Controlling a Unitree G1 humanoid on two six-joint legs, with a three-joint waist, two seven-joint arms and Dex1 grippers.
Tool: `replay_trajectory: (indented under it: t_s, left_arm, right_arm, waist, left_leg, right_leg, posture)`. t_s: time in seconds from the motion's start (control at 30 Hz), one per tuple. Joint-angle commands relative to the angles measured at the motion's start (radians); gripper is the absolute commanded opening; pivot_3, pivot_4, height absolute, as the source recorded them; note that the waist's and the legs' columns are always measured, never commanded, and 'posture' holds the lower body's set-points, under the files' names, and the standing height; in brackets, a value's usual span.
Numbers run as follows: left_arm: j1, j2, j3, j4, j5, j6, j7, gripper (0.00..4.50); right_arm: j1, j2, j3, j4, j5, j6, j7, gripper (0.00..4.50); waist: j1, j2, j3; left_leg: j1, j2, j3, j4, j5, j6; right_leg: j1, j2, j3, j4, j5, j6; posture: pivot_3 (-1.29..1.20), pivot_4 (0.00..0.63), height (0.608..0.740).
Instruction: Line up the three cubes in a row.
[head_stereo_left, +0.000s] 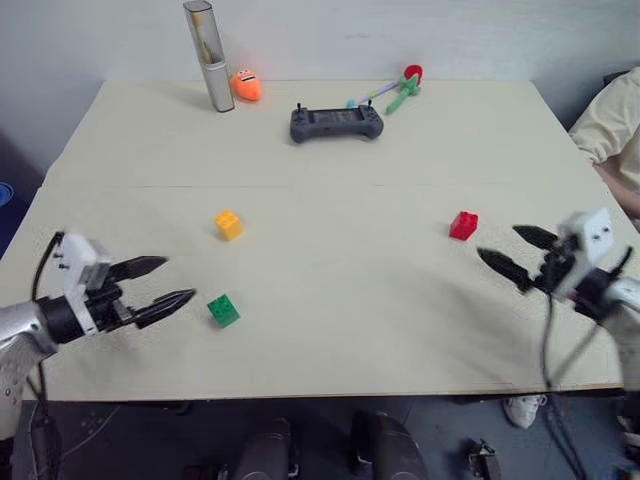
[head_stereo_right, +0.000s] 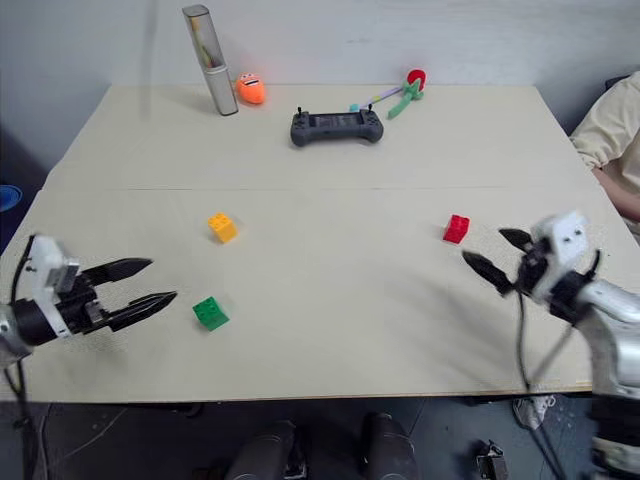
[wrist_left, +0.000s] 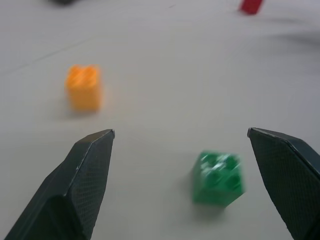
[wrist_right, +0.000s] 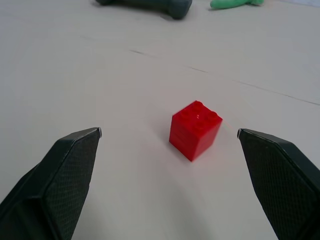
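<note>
On the table (head_stereo_left: 330, 330): three cubes lie loose and scattered, none held.
Progress: nothing lined up so far; judging by the spread, the whole row is left to build.
Yellow-orange cube (head_stereo_left: 228, 224): left of centre, alone, beyond the green one.
Green cube (head_stereo_left: 223, 309): near the front edge, just beside the left gripper (head_stereo_left: 160, 282), apart from it.
Red cube (head_stereo_left: 463, 225): well apart from the other two, on the right side.
Left fingers: spread wide, empty; in the left wrist view the green cube sits ahead of the tips, nearer one finger (wrist_left: 285, 170), untouched.
Right gripper (head_stereo_left: 515, 252): fingers spread wide, empty; the red cube lies ahead of the gap, roughly centred, no contact.
Likely next: close on a cube and bring it toward the others.
</note>
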Motion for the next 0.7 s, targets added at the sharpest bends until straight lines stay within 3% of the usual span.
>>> replay_trajectory:
  t_s: [0.03, 0.23, 0.4, 0.7]
  left_arm:
    - [-0.036, 0.032, -0.015, -0.110, -0.119, 0.087, -0.005, 4.49]
    - [-0.110, 0.086, -0.099, -0.182, -0.146, 0.119, -0.034, 4.49]
    - [-0.196, 0.098, -0.159, -0.166, -0.134, 0.114, -0.043, 4.49]
    - [-0.219, 0.095, -0.180, -0.150, -0.091, 0.087, -0.043, 4.49]
  right_arm:
    - [-0.057, 0.079, -0.004, -0.040, -0.051, 0.037, -0.210, 4.50]
    - [-0.218, 0.222, 0.012, 0.154, -0.155, 0.014, -0.474, 4.50]
    - [-0.326, 0.289, 0.026, 0.299, -0.171, -0.026, -0.518, 4.50]
    - [-0.365, 0.332, 0.067, 0.401, -0.224, -0.082, -0.560, 4.50]
  waist:
    - [0.001, 0.001, 0.000]
    - [-0.004, 0.001, 0.000]
    - [-0.008, 0.001, 0.000]
    - [-0.017, 0.001, 0.000]
  left_leg:
    - [0.000, 0.000, 0.000, 0.000, 0.000, 0.000]
    - [0.000, 0.000, 0.001, 0.001, 0.002, 0.000]
    - [0.000, 0.000, 0.001, 0.000, 0.003, -0.001]
    - [0.000, 0.000, 0.001, 0.000, 0.004, 0.000]
  right_leg:
    - [0.000, 0.000, 0.000, 0.000, 0.000, 0.000]
    - [0.000, 0.004, 0.001, 0.001, 0.000, 0.000]
    - [-0.001, 0.006, 0.002, 0.003, 0.000, -0.001]
    - [-0.001, 0.007, 0.002, 0.002, -0.001, -0.001]
  posture:
    - [0.00, 0.150, 0.740]
    - [0.00, 0.150, 0.740]
    - [0.00, 0.150, 0.740]
    - [0.00, 0.150, 0.740]
